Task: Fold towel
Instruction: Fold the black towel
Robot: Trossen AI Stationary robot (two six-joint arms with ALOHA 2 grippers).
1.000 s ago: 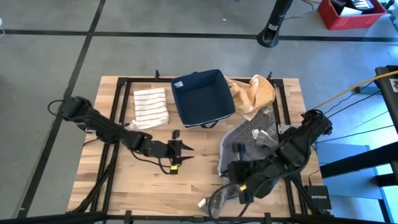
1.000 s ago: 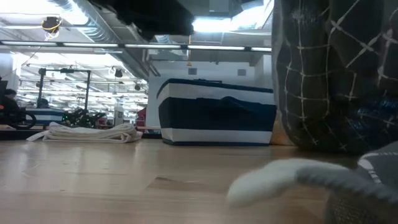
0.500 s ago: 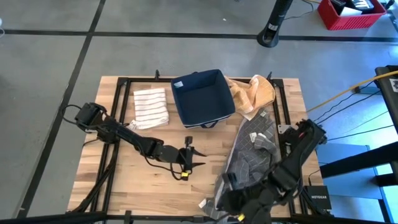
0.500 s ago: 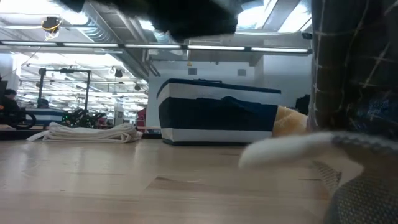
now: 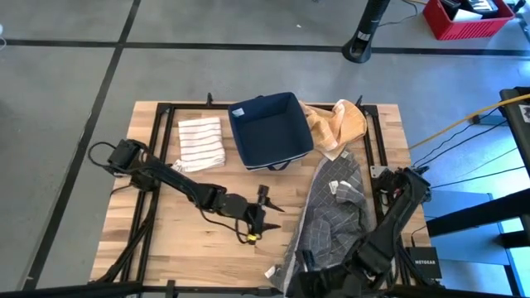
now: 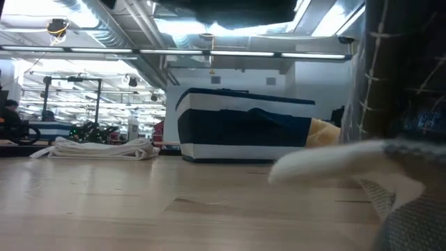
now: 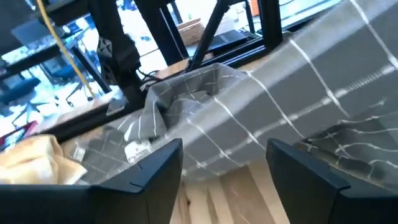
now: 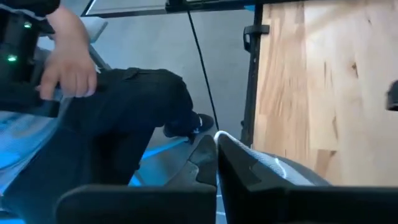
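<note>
The right hand (image 5: 308, 280), at the tabletop's (image 5: 190, 236) near edge, is clenched on the grey checked towel (image 5: 335, 211), which stretches in a long rumpled band from there toward the navy bin (image 5: 269, 128). The left hand (image 5: 269, 217) gapes just beside the towel.

Soft grey checked cloth towel (image 5: 335, 215) on pale, matt wooden table (image 5: 190, 240), dark fabric bin (image 5: 269, 128)

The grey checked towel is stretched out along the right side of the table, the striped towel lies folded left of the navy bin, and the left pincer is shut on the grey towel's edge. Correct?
Not quite. The left pincer is open and holds nothing; it sits apart from the grey checked towel, as the high and left wrist views show. The striped towel and navy bin are as described.
</note>
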